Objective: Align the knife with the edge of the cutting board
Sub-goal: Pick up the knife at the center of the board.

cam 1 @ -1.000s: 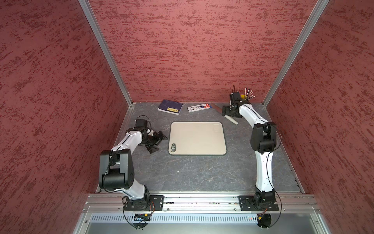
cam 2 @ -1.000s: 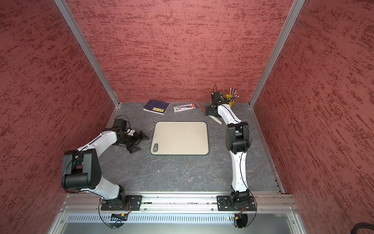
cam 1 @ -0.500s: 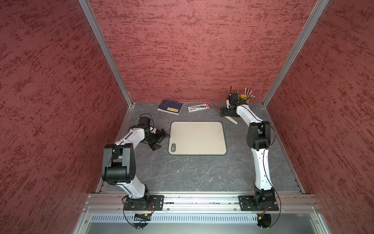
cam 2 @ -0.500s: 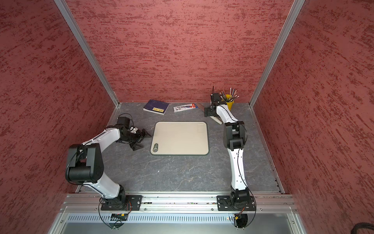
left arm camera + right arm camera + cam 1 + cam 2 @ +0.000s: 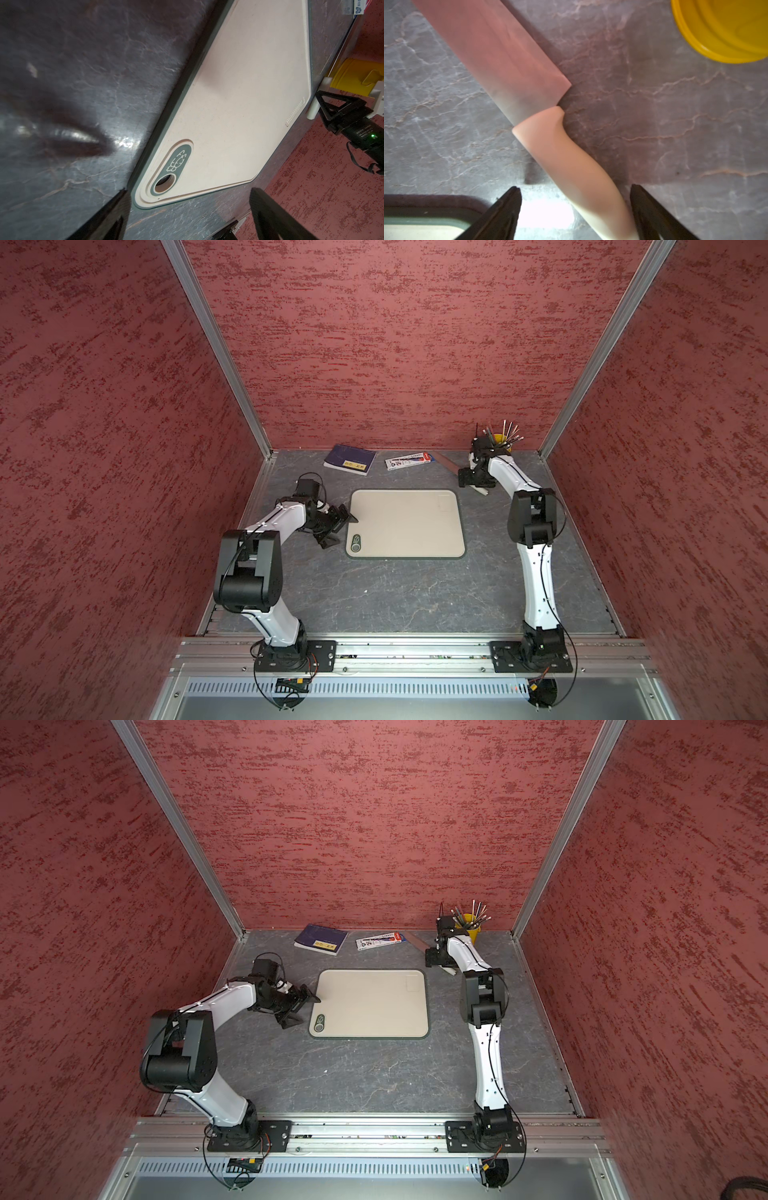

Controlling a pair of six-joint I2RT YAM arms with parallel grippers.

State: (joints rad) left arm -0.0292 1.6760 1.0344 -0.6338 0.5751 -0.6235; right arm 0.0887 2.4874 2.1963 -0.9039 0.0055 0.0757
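Knife (image 5: 527,112) — I am seeing its handle lying diagonally between the wide jaws of my right end effector (image 5: 573,187), not yet gripped.

Both arms are the same build. The left arm (image 5: 270,522) & right arm (image 5: 537,585) have glossy white link shells w/ big blk boxy joint housings. A thin blk cable (image 5: 542,568) runs along each white link; more cable loops under the bases, w/ small orange connectors. Each base has a blk mounting plate (image 5: 296,659) w/ silver screws. The left gripper (image 5: 340,531) & right gripper (image 5: 473,485) are all blk, jaws being open triangular frames. The right gripper body carries white label text + a lit green LED (image 5: 373,136).
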